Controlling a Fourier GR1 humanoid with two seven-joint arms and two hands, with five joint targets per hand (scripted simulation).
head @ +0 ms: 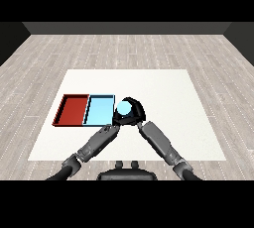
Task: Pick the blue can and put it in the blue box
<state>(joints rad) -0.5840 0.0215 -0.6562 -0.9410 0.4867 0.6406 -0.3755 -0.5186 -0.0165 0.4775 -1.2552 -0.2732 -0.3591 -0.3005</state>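
The blue can (123, 107) is upright just off the right edge of the light blue tray (98, 110), its pale round top facing me. My right hand (135, 114) has its fingers curled round the can from the right and from behind. My left hand (116, 121) reaches in from the lower left and ends right below the can, at the tray's near right corner. It merges with the dark shape of the right hand. I cannot tell whether the can rests on the table or hangs just above it.
The red tray (72, 109) lies directly left of the light blue tray, the two sharing a wall. Both trays sit on the left half of the white table (173, 103). Neither tray shows anything in it.
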